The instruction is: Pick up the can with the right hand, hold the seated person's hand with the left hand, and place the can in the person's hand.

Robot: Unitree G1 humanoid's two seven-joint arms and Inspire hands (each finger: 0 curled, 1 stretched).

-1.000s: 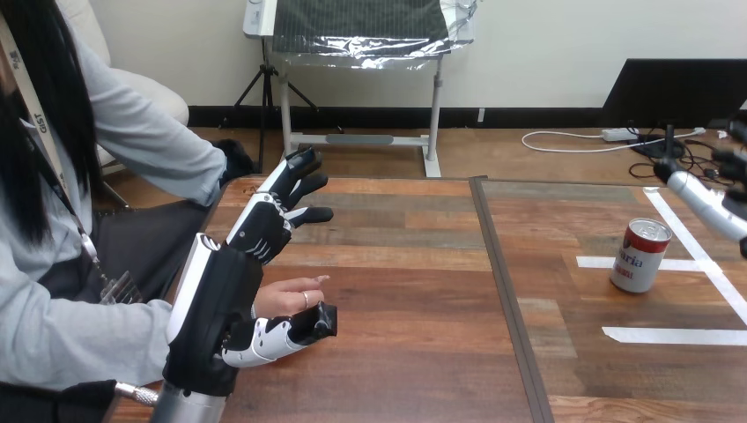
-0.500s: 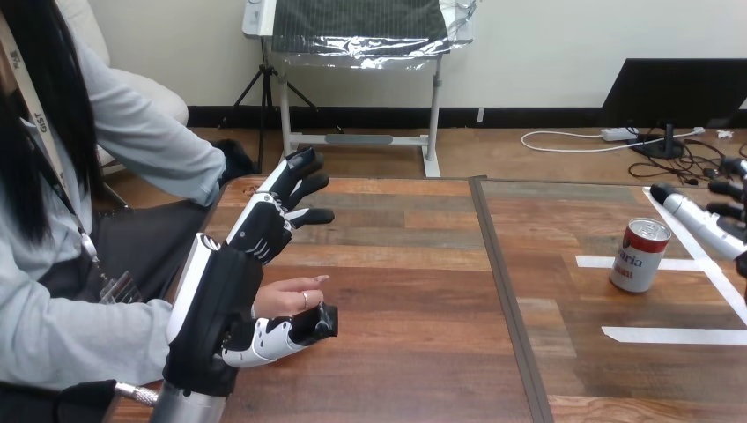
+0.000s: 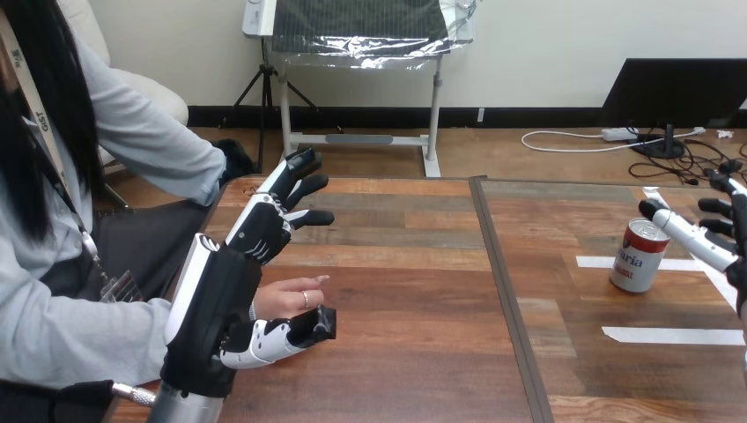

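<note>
We saw the red-and-white metal can (image 3: 640, 256) standing upright on the right part of the dark wooden plank table (image 3: 405, 300), among white tape strips (image 3: 674, 335). The robot's right hand (image 3: 696, 240) was at the view's right edge, just beside the can, with its fingers straight, spread wide and holding nothing. One black tip was by the can's top rim, and we could not tell whether it touched. The left hand (image 3: 262, 227) was raised over the table's left part, fingers straight and fanned, thumb stretched out low. The person's hand (image 3: 286, 298) lay flat between that thumb and the fingers, close behind the thumb and apart from the fingers.
</note>
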